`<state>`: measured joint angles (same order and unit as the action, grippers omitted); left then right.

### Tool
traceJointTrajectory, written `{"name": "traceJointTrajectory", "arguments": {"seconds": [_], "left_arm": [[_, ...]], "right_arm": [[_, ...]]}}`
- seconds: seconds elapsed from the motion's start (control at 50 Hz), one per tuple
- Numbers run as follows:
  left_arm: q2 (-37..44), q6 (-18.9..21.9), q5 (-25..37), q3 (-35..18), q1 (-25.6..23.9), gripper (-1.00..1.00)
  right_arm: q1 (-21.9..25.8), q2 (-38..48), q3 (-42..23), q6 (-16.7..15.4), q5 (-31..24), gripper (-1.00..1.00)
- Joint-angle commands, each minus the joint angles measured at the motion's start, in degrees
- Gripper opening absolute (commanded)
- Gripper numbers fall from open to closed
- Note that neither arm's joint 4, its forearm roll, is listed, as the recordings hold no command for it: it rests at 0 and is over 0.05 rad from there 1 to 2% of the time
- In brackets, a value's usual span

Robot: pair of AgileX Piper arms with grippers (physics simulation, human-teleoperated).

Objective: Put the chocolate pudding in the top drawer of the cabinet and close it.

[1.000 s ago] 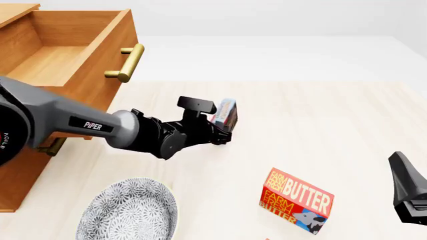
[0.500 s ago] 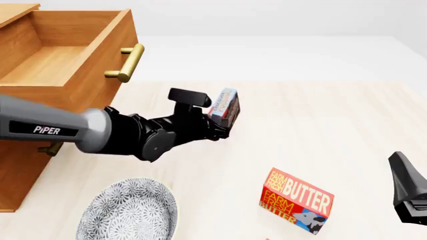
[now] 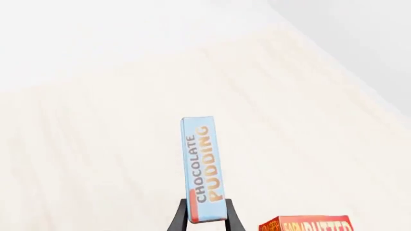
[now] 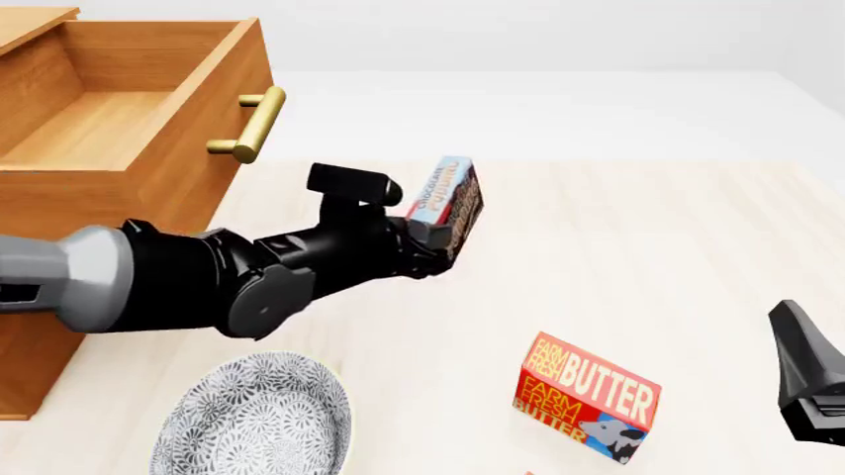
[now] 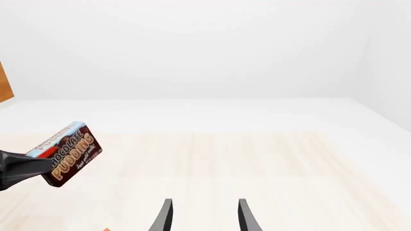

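I see my left gripper (image 4: 425, 240) holding the chocolate pudding (image 4: 445, 205) up off the table (image 4: 687, 247). There is open air under the box and all around it. The top drawer (image 4: 126, 119) is pulled out and open on top, and I see bare wood inside, so a box can go in from above. Its front wall and brass handle (image 4: 251, 125) stick out toward the box and stand between the two. The butter box (image 4: 585, 397) and the patterned plate (image 4: 253, 419) sit low on the near side, well apart from that way. My right gripper (image 5: 202, 216) has its fingers spread apart over bare table, far off at the right edge.
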<state>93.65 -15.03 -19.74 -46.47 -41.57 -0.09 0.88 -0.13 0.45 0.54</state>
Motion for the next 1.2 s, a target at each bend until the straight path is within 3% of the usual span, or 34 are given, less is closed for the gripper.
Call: {"name": "traceJointTrajectory", "arguments": {"seconds": [0.02,0.64,1.2], "left_arm": [[-5.43,0.88,1.25,1.94,-0.87,-1.00],[-20.34,4.22,7.79,4.82,1.21,-1.00],[-30.36,9.44,15.50,1.83,3.00,-1.00]], "right_arm": [[-0.02,0.00,0.00,0.01,0.00,1.00],[0.00,0.01,0.00,0.00,0.00,1.00],[0.01,0.00,0.00,0.00,0.00,1.00]]}}
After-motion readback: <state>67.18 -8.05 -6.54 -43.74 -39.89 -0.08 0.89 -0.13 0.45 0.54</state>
